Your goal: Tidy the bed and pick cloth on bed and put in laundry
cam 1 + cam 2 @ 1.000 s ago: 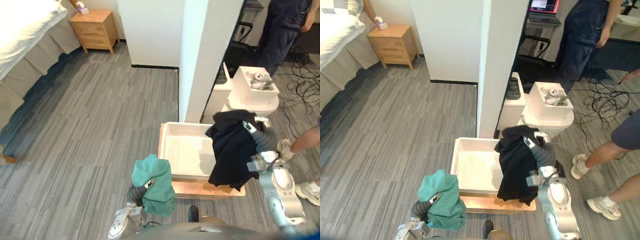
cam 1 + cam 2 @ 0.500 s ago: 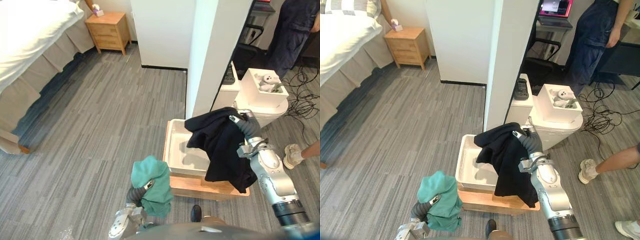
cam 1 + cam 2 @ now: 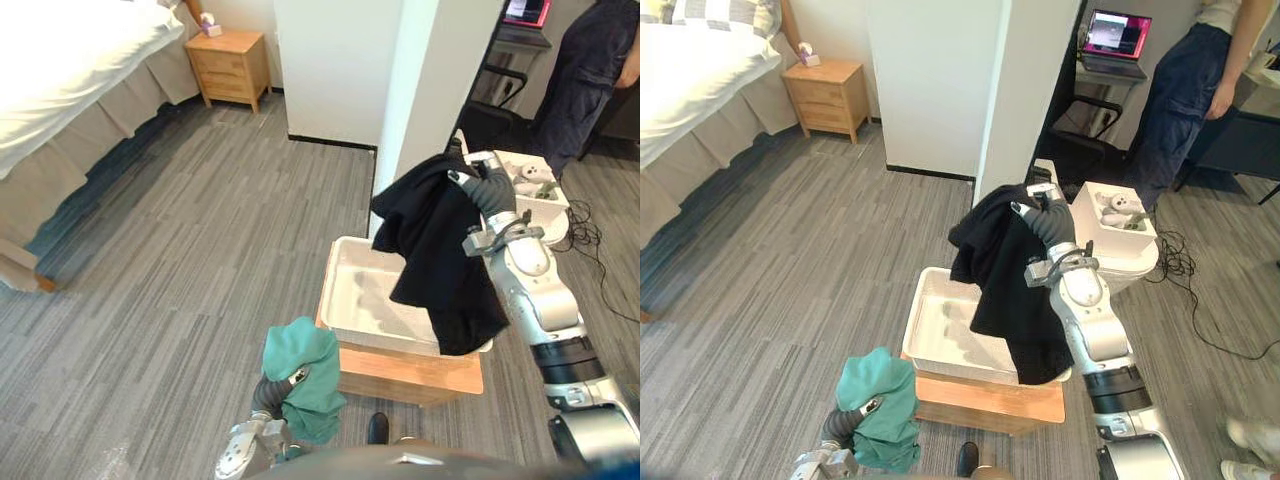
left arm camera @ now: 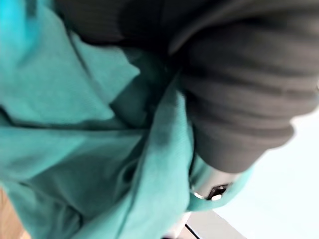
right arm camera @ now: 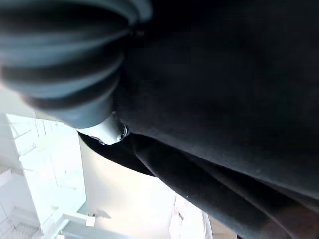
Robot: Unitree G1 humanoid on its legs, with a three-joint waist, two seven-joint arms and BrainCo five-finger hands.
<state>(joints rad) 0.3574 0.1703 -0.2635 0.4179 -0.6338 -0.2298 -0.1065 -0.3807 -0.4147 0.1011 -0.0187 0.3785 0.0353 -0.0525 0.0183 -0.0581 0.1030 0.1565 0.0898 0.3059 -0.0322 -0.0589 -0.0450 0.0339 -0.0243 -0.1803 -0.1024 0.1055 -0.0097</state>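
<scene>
Black cloth (image 3: 435,250) raised over bin (image 3: 345,290) by pillar (image 3: 425,90), in right hand (image 3: 488,192) grip; green cloth (image 3: 305,385) partly hides left hand (image 4: 244,94).

The right hand (image 3: 490,195) shows beyond its wrist at the top of the black cloth, and green cloth (image 3: 312,385) only partly covers the left hand (image 3: 268,391).

readable text: none | labels, numbers, signs: none | laptop screen (image 3: 1110,32): too small to read
</scene>
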